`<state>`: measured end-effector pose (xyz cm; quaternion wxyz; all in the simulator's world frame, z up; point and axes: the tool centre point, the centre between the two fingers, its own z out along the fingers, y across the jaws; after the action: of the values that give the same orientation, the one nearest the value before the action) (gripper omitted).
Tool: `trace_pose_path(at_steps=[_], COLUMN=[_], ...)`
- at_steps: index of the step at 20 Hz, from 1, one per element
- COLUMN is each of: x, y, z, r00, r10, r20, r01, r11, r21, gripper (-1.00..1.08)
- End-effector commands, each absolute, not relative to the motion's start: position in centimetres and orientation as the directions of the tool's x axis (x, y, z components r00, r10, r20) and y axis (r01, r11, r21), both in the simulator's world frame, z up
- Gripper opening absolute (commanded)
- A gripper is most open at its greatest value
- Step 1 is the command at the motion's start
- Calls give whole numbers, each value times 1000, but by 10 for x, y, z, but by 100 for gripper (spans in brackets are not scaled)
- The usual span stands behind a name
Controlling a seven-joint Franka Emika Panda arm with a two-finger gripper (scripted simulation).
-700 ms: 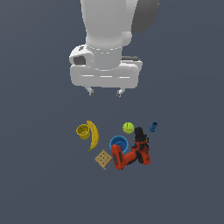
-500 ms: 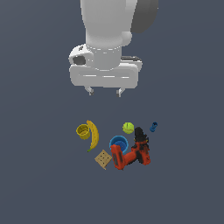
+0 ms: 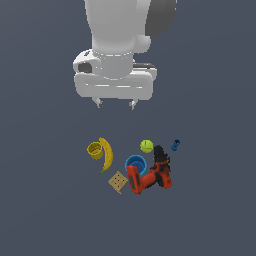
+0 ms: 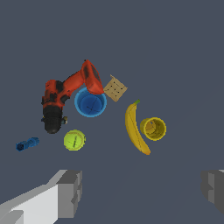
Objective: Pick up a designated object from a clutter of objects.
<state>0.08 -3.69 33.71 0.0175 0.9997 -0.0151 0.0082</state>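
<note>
mustard-yellow cup [image 3: 94, 149]: upright on tabletop [image 3: 40, 200], touching banana [image 3: 106, 154] at the clutter's outer side, apart from blue cup [image 3: 135, 163] and drill [image 3: 150, 176]. tool [image 3: 116, 104]: high above, fingers spread, empty. risk: descending finger catches banana, tipping or shoving cup.
</note>
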Motion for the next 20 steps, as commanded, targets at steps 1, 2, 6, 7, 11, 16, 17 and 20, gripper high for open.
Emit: trace_pose_path(at_steps=[1,2,6,7,11,16,17,20], x=[1,0,2,3,7,13,15,17], y=[-36,-36,-38,-40,-47,-63,-67,-81], z=[338,338,333,331,314,280,272,242], r00=[999,999,1000,1000,1000,1000,1000,999], r10=[-30,-30,-26,-23,-9,20,26,49], r20=[17,17,16,16,14,11,10,9], r01=[-30,-30,-26,-24,-9,19,26,49], r11=[-999,-999,-999,-999,-1000,-1000,-1000,-999], r21=[35,35,33,32,26,16,13,7], gripper=[100,100,100,100,100,100,100,100])
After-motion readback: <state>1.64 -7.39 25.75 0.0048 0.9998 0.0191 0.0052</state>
